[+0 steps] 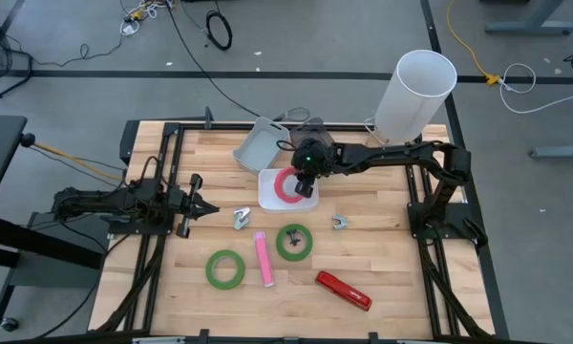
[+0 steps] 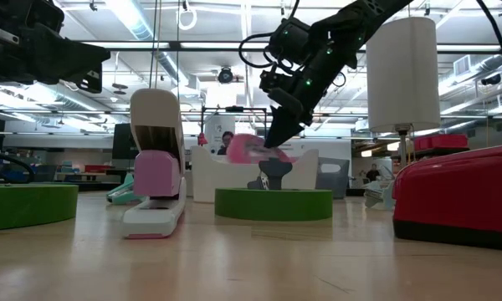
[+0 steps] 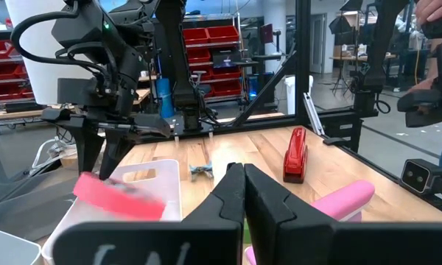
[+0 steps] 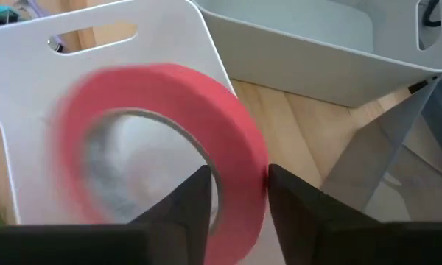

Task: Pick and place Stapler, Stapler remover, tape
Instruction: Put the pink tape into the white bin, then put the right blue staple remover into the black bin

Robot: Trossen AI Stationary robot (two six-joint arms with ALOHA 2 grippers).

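Observation:
The red tape roll (image 1: 285,185) shows blurred and tilted just over a white tray (image 1: 267,200); the low view (image 2: 253,150) and the right wrist view (image 4: 162,88) show it too. My right gripper (image 4: 239,191) is open just above it, one finger inside the ring and one outside. Two green tape rolls (image 1: 225,268) (image 1: 294,242), a pink stapler (image 1: 263,260), a red stapler (image 1: 344,290) and two staple removers (image 1: 242,219) (image 1: 340,222) lie on the table. My left gripper (image 1: 206,203) is shut and empty at the table's left. My right gripper points down with its fingers on either side of the red roll's band (image 4: 244,158). The roll is blurred while the fingers (image 4: 199,202) are sharp, and I cannot tell whether they touch it.
A pale open bin (image 1: 260,145) stands just behind the tray. A tall white cylinder (image 1: 415,96) stands at the far right. The near half of the table holds the staplers and green rolls, with bare wood between them.

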